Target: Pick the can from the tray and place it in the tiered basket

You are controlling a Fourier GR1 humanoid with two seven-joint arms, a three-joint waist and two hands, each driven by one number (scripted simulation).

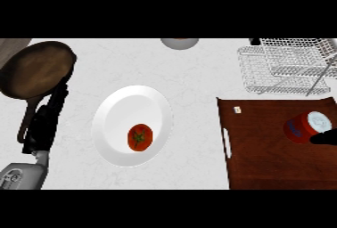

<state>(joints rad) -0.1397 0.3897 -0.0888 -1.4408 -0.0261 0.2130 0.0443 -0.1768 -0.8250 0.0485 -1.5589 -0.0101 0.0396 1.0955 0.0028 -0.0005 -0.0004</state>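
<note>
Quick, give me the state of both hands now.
Left hand: open, fingers straight, holding nothing.
Right hand: barely in view beside the can on the tray; cannot be told.

The left hand [45, 122] rests, fingers straight; the right hand [324, 139] barely shows at right.

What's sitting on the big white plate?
One red tomato with a green top lies on the plate, below its middle. Nothing else is on it. The patch of plate under the tomato is hidden.
</note>
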